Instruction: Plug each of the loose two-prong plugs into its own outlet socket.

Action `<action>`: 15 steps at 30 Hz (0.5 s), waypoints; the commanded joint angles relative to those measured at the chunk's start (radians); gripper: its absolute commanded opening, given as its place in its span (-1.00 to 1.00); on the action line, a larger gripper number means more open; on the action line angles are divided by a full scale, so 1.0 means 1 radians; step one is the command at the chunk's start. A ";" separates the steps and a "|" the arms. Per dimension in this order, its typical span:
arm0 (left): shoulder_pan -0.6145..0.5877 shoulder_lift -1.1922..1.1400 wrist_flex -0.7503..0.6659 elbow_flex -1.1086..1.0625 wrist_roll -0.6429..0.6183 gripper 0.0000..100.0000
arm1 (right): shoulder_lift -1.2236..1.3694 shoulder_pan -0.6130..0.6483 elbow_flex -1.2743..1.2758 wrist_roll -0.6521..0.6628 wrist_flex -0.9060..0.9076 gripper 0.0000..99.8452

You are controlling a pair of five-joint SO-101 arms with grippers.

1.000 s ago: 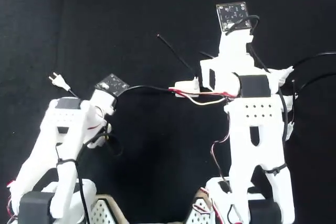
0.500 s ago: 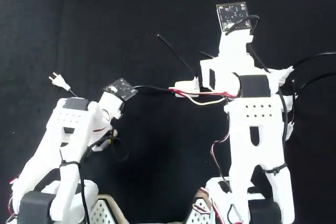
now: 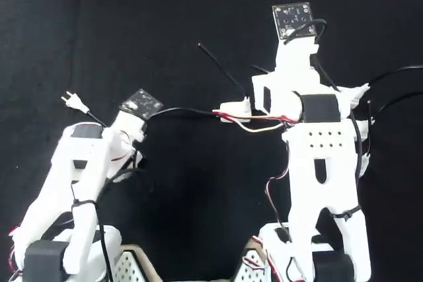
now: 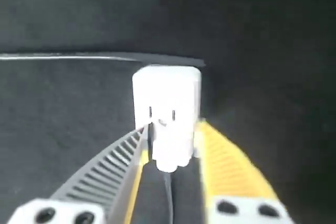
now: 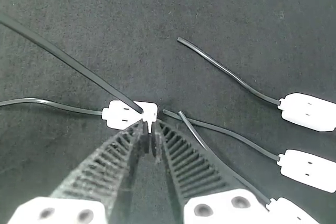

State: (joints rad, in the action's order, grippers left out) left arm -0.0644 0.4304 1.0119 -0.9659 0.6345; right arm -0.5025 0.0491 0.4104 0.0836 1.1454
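left tool (image 4: 171, 136) grips a white socket (image 4: 167, 98); right tool (image 5: 151, 127) seems clamped on a plug (image 5: 149, 112); align prongs squarely.

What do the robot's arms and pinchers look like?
The left arm and the right arm are chunky white plastic with black motor blocks and thin black cables. Red and yellow wires cross the right one. Each wrist carries a small dark circuit board. The left gripper has one grey ribbed finger and one yellow; the right gripper has two grey ribbed ones.
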 commanded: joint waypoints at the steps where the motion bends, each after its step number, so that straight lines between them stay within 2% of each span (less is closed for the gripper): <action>1: -0.030 -0.005 -0.015 0.007 0.008 -0.59 | -0.033 0.015 -0.005 -0.005 -0.014 -0.96; 7: -0.028 -0.054 -0.055 -0.036 0.035 -0.59 | -0.033 0.015 -0.005 -0.003 -0.015 -0.96; 15: -0.058 -0.227 0.005 0.110 0.028 -0.71 | -0.033 0.015 -0.005 -0.003 -0.015 -0.96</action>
State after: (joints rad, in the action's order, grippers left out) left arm -0.1059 0.2601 0.9889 -0.9306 0.6590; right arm -0.5025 0.0491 0.4104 0.0836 1.1454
